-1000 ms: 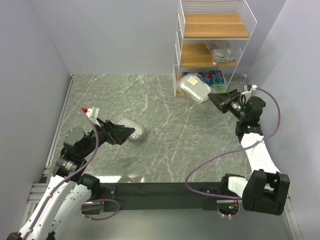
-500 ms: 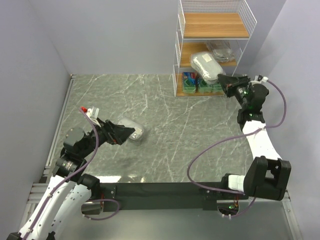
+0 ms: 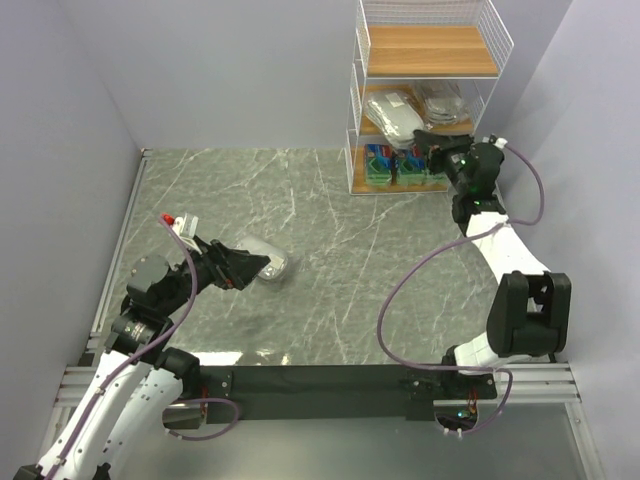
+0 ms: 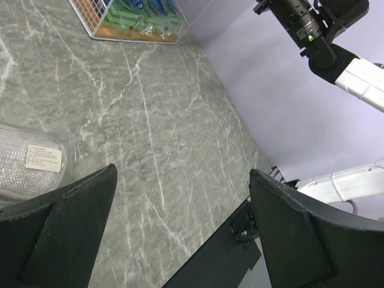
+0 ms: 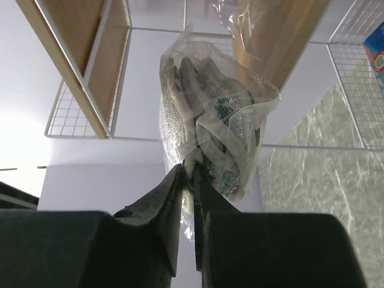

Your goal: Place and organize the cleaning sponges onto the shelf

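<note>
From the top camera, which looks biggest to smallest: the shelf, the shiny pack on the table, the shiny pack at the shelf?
1. Shelf: clearly largest.
2-3. Shelf pack and table pack look alike; the shelf pack sits higher, nearer the camera, and the table pack is partly hidden, so no ranking.

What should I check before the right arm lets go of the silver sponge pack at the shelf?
1. Fingers of the right gripper pinch the held silver pack by its wrap: ok.
2. That pack is over the middle tier: ok.
3. It rests on the wood: cannot tell.
4. Space beside the second silver pack there: ok.
5. Fingers of the left gripper open, by the table pack: ok.
</note>
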